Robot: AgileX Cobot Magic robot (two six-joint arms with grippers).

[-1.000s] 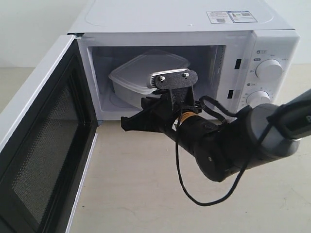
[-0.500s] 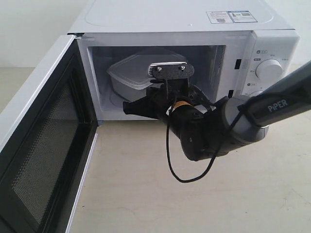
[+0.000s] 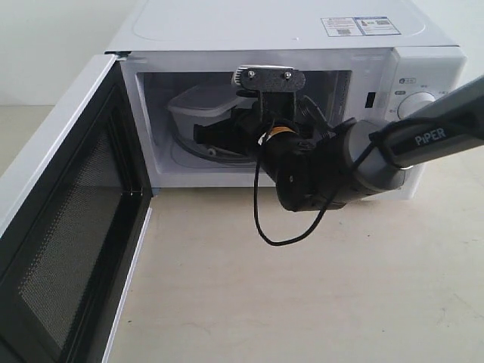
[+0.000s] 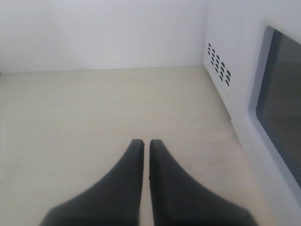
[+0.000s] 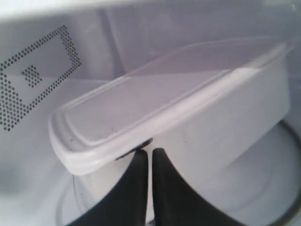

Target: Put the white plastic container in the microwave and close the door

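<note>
The white plastic container (image 3: 198, 106) lies inside the microwave (image 3: 287, 30), tilted over the glass turntable (image 3: 189, 155). My right gripper (image 3: 201, 134) reaches into the cavity, shut with nothing between its fingers. In the right wrist view its tips (image 5: 150, 153) press against the container's (image 5: 155, 103) side wall just under the lid's lip. The door (image 3: 68, 204) hangs wide open on the left. My left gripper (image 4: 146, 142) is shut and empty, low over the table, with the door's (image 4: 282, 103) mesh window beside it.
The right arm (image 3: 325, 170) covers part of the oven's opening, its looped black cable (image 3: 265, 227) hanging mostly below it. A knob (image 3: 408, 102) shows on the control panel behind the arm. Beige tabletop (image 3: 302, 302) spreads in front of the oven.
The right gripper has gone forward and up from in front of the oven into the cavity, pushing the container deeper inside. The door has not moved.
</note>
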